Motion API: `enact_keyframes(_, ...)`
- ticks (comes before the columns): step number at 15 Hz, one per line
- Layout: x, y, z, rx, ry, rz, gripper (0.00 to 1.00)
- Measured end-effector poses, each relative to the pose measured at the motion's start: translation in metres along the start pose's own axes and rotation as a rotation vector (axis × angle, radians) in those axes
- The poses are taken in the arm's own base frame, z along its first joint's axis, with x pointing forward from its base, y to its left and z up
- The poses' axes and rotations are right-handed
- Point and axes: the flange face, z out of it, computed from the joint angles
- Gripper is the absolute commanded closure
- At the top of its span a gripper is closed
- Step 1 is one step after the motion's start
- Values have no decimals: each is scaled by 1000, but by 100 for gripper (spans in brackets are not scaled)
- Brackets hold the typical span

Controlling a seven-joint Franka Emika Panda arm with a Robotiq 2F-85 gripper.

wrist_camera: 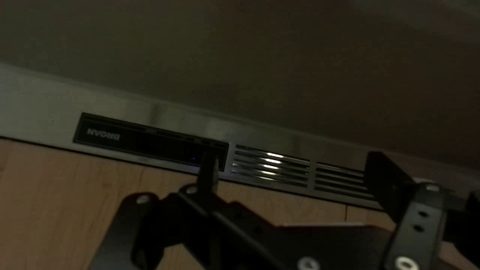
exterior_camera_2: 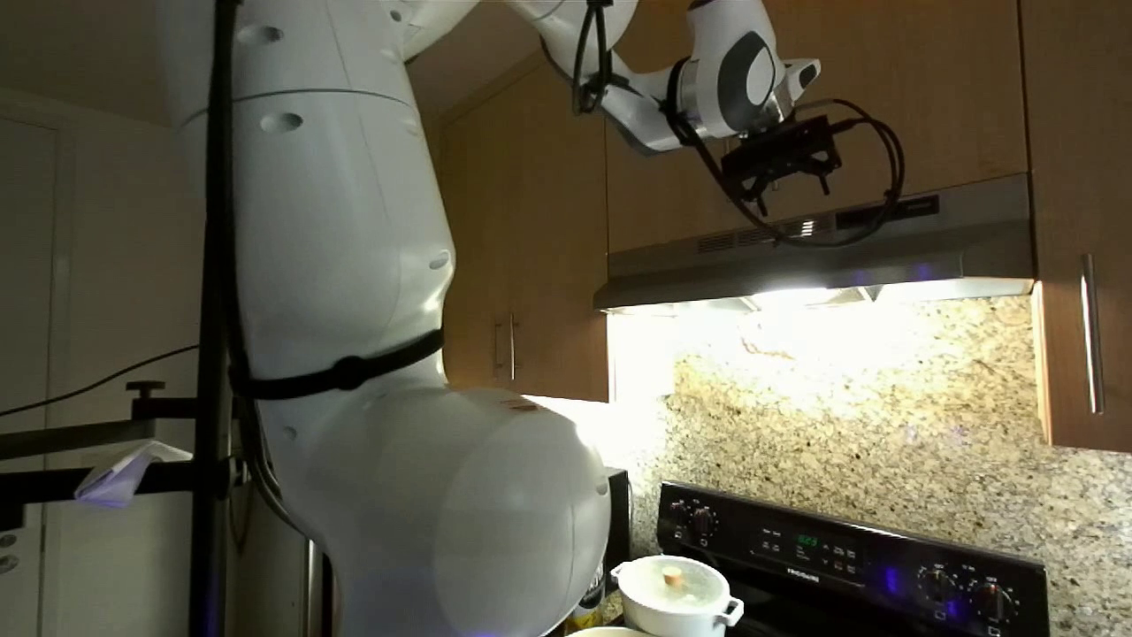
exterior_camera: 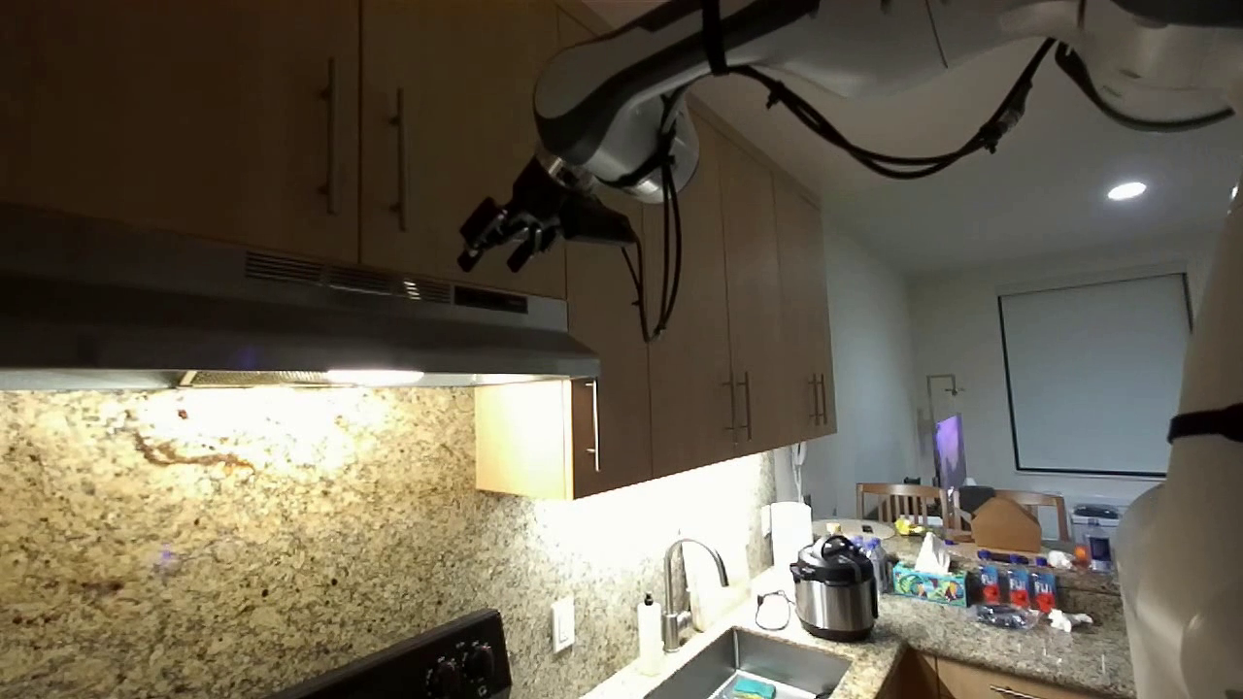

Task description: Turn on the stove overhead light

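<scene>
In an exterior view, the steel range hood (exterior_camera: pixel 418 325) sat below the claw (exterior_camera: pixel 492 260), which was spread and empty. In an exterior view, the hood's lamp (exterior_camera_2: pixel 798 296) glowed, also below the claw. In the wrist view, the hood's dark control strip (wrist_camera: pixel 150 141) lay ahead of one fingertip (wrist_camera: pixel 207 172). The hood seemed fixed, stiff and probably slippery; the strip likely needed one light fingertip press, no gripping.

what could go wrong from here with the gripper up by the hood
The lamp already glows, so a press might switch it off. The open gripper could hit the wrong part of the control strip. The cable loop, seen across the range hood in an exterior view, might snag.
</scene>
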Motion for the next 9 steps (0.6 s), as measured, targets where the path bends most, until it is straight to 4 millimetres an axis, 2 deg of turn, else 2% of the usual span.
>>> enact_keyframes(4, -30, -5, -22, 20, -71, 7, 0)
enact_keyframes(9, -90, -16, -47, 82, -247, 22, 0)
